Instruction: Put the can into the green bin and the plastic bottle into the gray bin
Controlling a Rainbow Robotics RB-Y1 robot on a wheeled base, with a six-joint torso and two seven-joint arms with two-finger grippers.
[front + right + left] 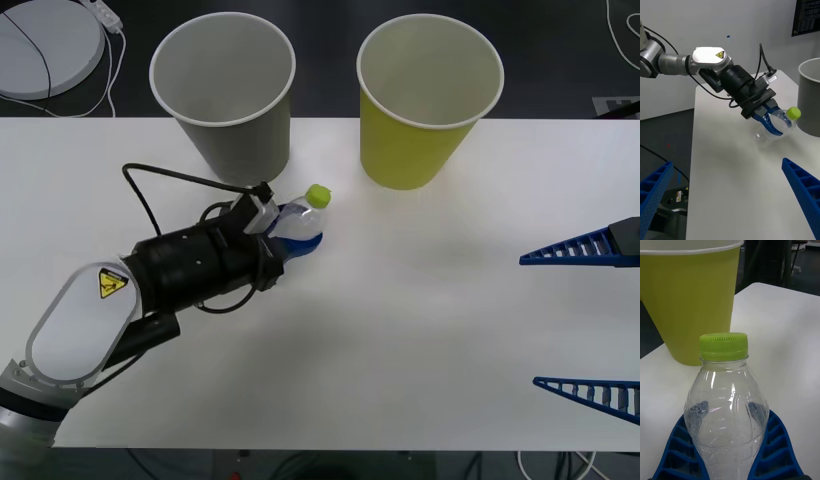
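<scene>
Two bins are standing at the far edge of the white table (430, 300): the gray bin (230, 90) on the left and the green bin (425, 100) on the right. The left gripper (298, 232) is holding the plastic bottle (303, 213) between its blue fingers (777, 450), just in front of the gray bin, with the lime cap pointing toward the green bin. The right gripper (585, 318) is hanging at the right side, its fingers spread wide, holding nothing.

Clear glossy plastic bottle (727, 416), ribbed cap (723, 346)
</scene>
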